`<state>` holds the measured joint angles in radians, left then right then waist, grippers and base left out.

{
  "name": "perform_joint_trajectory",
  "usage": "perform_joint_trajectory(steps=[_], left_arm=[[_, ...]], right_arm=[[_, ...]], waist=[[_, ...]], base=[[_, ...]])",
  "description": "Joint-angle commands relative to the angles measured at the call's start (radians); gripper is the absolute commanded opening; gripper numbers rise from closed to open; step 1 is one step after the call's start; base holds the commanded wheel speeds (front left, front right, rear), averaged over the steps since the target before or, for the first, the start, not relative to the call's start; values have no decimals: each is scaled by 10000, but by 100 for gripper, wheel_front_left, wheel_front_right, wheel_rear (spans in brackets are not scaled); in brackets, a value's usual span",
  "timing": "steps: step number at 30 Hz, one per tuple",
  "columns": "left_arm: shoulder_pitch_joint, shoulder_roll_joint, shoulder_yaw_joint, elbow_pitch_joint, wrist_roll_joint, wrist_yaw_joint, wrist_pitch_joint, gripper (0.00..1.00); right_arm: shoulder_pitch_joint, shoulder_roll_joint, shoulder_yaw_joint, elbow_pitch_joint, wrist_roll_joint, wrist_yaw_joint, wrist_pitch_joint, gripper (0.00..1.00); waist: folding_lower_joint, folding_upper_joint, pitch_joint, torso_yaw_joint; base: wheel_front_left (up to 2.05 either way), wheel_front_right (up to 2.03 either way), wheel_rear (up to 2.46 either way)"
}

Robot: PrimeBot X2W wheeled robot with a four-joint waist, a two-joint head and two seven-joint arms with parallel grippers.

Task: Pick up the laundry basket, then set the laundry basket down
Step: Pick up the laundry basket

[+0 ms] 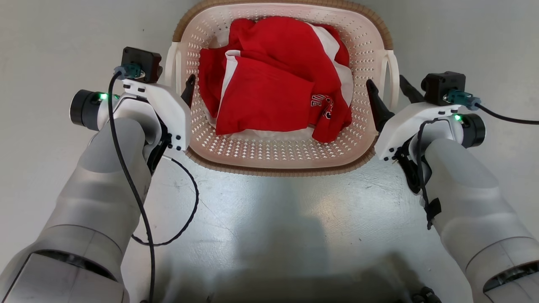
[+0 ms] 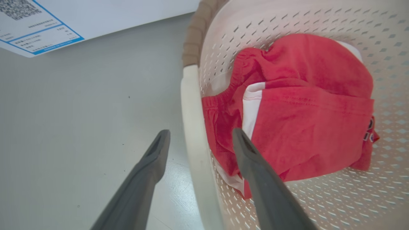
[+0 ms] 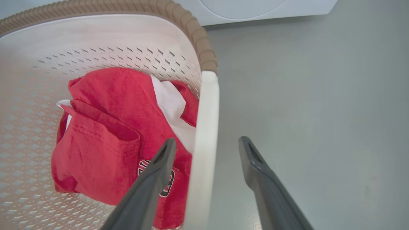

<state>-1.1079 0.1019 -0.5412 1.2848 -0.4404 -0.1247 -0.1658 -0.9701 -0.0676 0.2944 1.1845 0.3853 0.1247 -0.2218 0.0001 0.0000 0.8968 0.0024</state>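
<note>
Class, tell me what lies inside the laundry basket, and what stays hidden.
Inside the laundry basket lies a bunched red and white garment with dark lettering. It covers most of the basket's floor, so anything beneath it cannot be seen.

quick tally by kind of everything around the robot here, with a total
laundry basket: 1
red and white clothes heap: 1
pincers: 2, left pincer, right pincer
washer: 1
qr label: 1
total: 6
</note>
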Motion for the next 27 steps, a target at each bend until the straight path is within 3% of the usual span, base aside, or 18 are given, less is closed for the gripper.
perform_joint_trajectory(steps=[1, 17, 18, 19, 20, 21, 22, 27], left_arm=[[-71, 335, 88, -31, -72, -60, 47, 100], [-147, 439, -207, 32, -176, -56, 447, 100], [-150, 445, -217, 34, -184, -56, 448, 90], [-152, 447, -225, 35, -197, -56, 454, 57], [-152, 436, -236, 37, -211, -56, 466, 7], [-141, 406, -280, 38, -204, -57, 525, 0], [-103, 344, -349, 39, -208, -57, 629, 0], [73, 178, -594, 26, -442, -58, 1159, 0]], right_arm=[[217, 173, 261, 59, 166, 60, 51, 100], [22, 173, 1308, 478, 1251, 60, 296, 100], [8, 173, 1345, 507, 1291, 60, 303, 100], [-13, 173, 1379, 550, 1315, 60, 318, 100], [-20, 173, 1435, 594, 1337, 60, 399, 100], [-4, 173, 1497, 625, 1388, 60, 525, 45], [43, 173, 1643, 598, 1439, 60, 708, 0], [14, 173, 1996, 722, 1501, 60, 1193, 0]], waist=[[-1, 0, -5, -23], [-1, 0, -68, -147], [-1, 0, -79, -154], [-1, 0, -91, -164], [-1, 0, -104, -166], [-1, 0, -118, -162], [-1, 0, -133, -149], [-1, 0, -249, -149]], base=[[0, 0, 0], [0, 0, 0], [0, 0, 0], [0, 0, 0], [0, 0, 0], [0, 0, 0], [0, 0, 0], [0, 0, 0]])
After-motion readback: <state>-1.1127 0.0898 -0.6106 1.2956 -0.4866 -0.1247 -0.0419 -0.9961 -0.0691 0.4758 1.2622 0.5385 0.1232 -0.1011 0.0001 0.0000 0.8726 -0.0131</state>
